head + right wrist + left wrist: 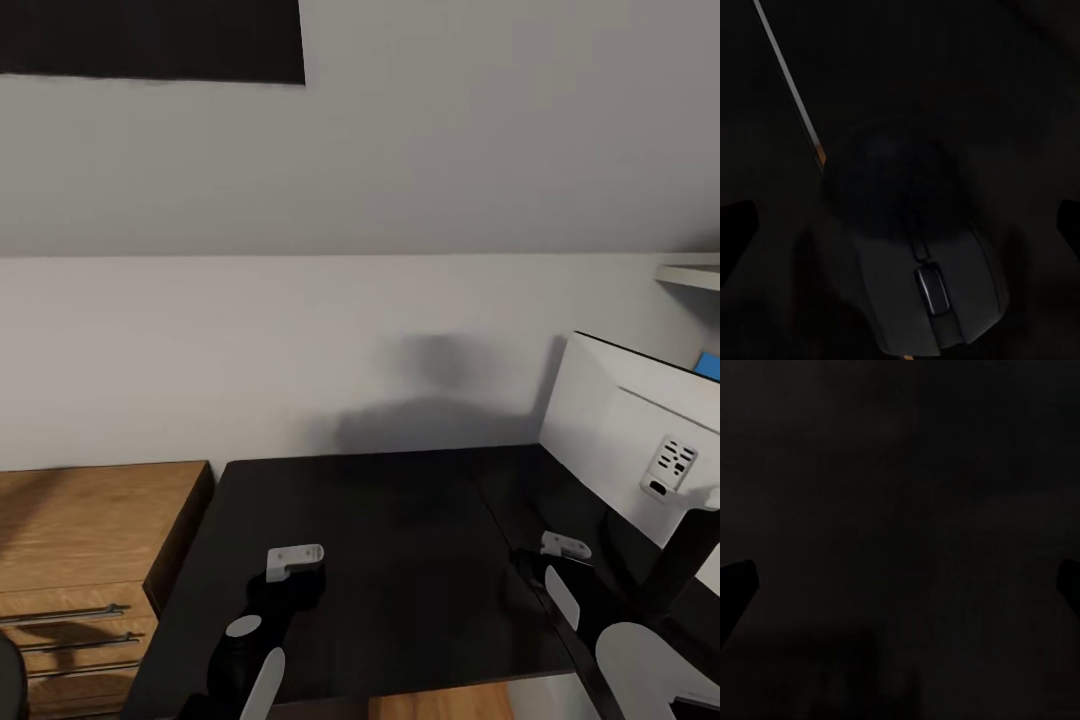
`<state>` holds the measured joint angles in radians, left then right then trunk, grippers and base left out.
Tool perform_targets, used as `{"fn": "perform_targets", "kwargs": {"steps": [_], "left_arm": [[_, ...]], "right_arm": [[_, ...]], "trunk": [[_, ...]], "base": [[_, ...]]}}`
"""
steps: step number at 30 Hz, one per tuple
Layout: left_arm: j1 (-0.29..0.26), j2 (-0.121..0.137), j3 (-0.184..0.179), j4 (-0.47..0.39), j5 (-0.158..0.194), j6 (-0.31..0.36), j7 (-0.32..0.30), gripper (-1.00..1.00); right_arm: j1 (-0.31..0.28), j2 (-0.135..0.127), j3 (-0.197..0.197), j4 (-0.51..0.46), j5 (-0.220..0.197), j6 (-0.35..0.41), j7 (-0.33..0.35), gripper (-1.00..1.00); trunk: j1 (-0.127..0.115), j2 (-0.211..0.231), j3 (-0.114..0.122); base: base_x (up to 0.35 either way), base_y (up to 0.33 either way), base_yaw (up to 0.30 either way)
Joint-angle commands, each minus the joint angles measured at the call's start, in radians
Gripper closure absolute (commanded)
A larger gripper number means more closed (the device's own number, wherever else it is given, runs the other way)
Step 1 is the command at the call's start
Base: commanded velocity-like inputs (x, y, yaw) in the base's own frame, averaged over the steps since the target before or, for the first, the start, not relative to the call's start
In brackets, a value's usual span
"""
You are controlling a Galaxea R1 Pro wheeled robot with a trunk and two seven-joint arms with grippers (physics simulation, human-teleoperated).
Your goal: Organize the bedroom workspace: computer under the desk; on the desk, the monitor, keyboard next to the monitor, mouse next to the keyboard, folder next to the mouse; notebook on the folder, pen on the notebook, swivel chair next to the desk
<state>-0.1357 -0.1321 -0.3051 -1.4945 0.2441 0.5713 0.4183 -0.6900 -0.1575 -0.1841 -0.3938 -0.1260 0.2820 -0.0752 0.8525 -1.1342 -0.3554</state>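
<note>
The black desk (pixel 400 520) spreads in front of me. On its right end stands the monitor (pixel 620 430), its white back towards me, on a thin black arm. My right arm (pixel 565 570) hangs over the desk just in front of the monitor. In the right wrist view the black mouse (pixel 919 247) lies on the dark surface directly under my right gripper (pixel 900 225), which is open, its fingertips (pixel 736 225) spread wide on either side. My left arm (pixel 290 590) hovers over the desk's left part; the left gripper (pixel 900 585) is open over bare dark desktop.
A light wooden drawer unit (pixel 90 540) adjoins the desk's left end. The white wall runs close behind. A shelf (pixel 690 275) juts out at the upper right, with a blue patch (pixel 708 366) behind the monitor. A thin pale line (pixel 791 90) crosses beside the mouse.
</note>
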Motion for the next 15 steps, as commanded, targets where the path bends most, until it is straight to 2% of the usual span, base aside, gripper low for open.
{"fn": "perform_targets", "kwargs": {"steps": [1,5,15], "left_arm": [[-0.001,0.0,-0.002,-0.001,0.01,0.002,0.01,-1.0],[-0.001,0.0,-0.002,-0.001,0.01,0.002,0.01,-1.0],[-0.001,0.0,-0.002,-0.001,0.011,0.002,0.01,-1.0]], "right_arm": [[0.0,0.0,0.0,-0.002,-0.011,0.005,-0.005,-1.0],[0.0,0.0,0.0,-0.002,-0.011,0.005,-0.005,-1.0],[0.0,-0.001,0.001,-0.002,-0.009,0.005,-0.005,-1.0]], "trunk": [[0.004,-0.008,-0.004],[0.019,-0.036,-0.017],[0.019,-0.036,-0.017]], "base": [[0.0,0.0,0.0],[0.0,0.0,0.0],[0.0,0.0,0.0]]}}
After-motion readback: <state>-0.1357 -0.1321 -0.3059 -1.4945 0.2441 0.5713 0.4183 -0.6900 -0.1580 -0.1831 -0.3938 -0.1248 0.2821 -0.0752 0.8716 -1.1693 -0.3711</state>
